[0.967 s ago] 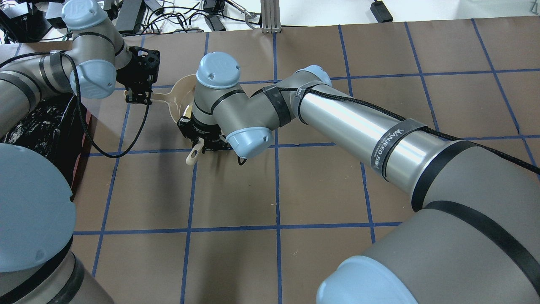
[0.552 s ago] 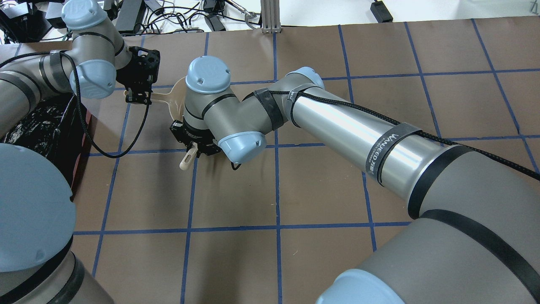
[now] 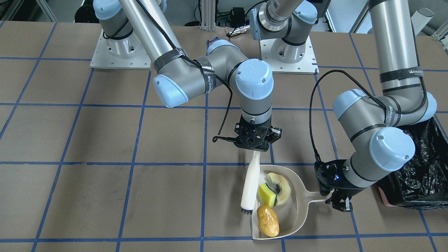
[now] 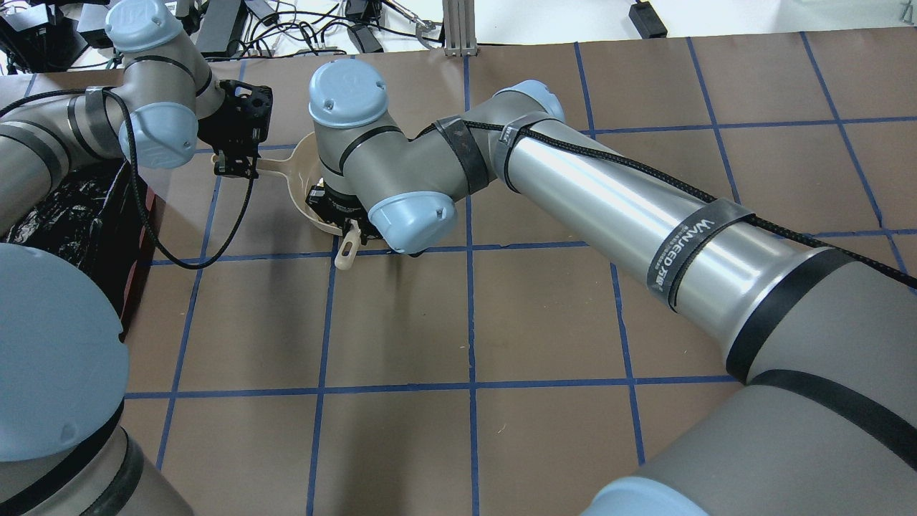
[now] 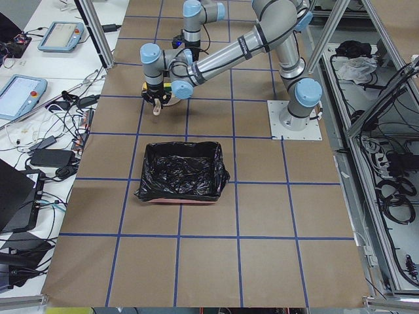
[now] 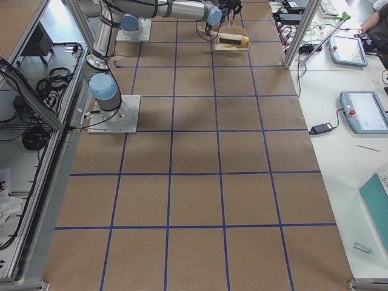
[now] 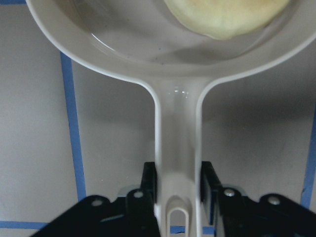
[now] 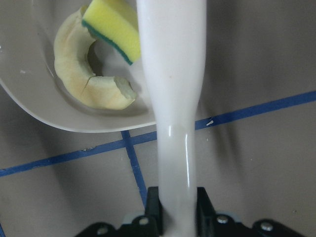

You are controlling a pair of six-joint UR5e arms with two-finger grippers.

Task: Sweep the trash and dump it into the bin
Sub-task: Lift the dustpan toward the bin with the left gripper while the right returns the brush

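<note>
The beige dustpan [image 3: 297,210] lies on the table and holds all the trash: a golden-brown potato-like lump [image 3: 268,216], a yellow-green sponge block [image 3: 266,194] and a pale ring slice [image 3: 284,187]. My left gripper [image 3: 338,202] is shut on the dustpan's handle [image 7: 178,143]. My right gripper [image 3: 255,144] is shut on the white brush [image 3: 251,185], whose bristles sit at the pan's side edge. The right wrist view shows the brush handle [image 8: 173,94] next to the sponge [image 8: 111,28] and slice [image 8: 81,74]. The black-lined bin [image 3: 418,171] stands beside the left arm.
In the overhead view the bin [image 4: 75,215] is at the left edge, near the left arm's elbow, with the dustpan [image 4: 301,168] to its right. Cables and power bricks [image 4: 301,29] lie beyond the table's far edge. Blue tape lines grid the brown table.
My right wrist swung left, then back right and farther from the robot, taking the brush with it. The left gripper and the dustpan have not moved.
</note>
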